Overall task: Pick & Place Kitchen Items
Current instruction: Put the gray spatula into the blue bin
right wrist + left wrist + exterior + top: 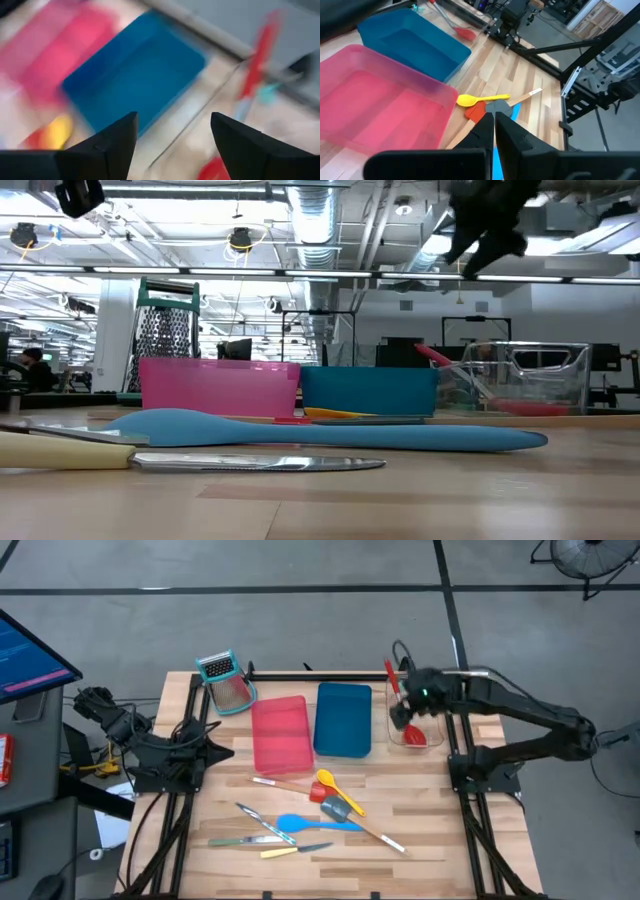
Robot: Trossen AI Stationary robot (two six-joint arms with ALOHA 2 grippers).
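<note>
Red spoon (403,710) in clear tray (432,742) (tilted)

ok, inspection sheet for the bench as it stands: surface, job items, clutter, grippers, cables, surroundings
Surface: wooden slat table.
Job's things: long red spoon lies in the clear rectangular tray; yellow spoon, blue spoon, wooden-handled spatulas and slim knives lie loose on the table.
Clutter: pink tray, blue tray, teal-framed metal grater.
Grippers: right gripper open above the clear tray; left gripper shut, parked at the table's left edge.
Cables: bundle by the left arm.
Surroundings: fan, monitor.
</note>
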